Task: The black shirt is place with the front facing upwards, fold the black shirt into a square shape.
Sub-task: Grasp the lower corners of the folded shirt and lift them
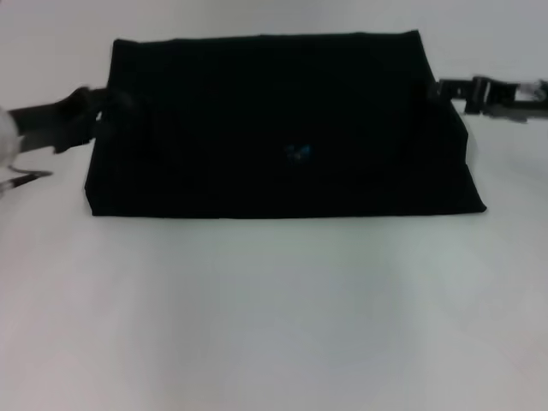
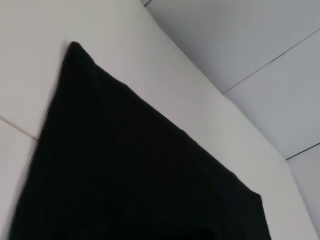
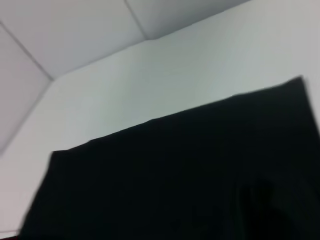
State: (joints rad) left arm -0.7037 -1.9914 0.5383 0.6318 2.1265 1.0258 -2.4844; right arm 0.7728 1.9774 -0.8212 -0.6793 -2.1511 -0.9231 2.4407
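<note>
I see the black shirt (image 1: 282, 128) folded into a wide block on the far bench (image 1: 274, 317). My left hand (image 1: 103, 107) and right hand (image 1: 438, 89) meet its side edges; I can't tell their grip.

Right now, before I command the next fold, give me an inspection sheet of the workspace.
Surface: white table, plain, with bare stretches nearer the robot.
Job's things: black shirt lies flat, already folded into a wide rectangle; small blue neck label shows near its middle.
Clutter: nothing seen.
End effectors: left end effector at the shirt's left edge; right end effector at the shirt's right edge, toward the far corner. Whether either one grips the cloth cannot be told.
Cables: a thin dark cable near the left end effector.
Surroundings: pale walls with thin seam lines beyond the table's edge.
</note>
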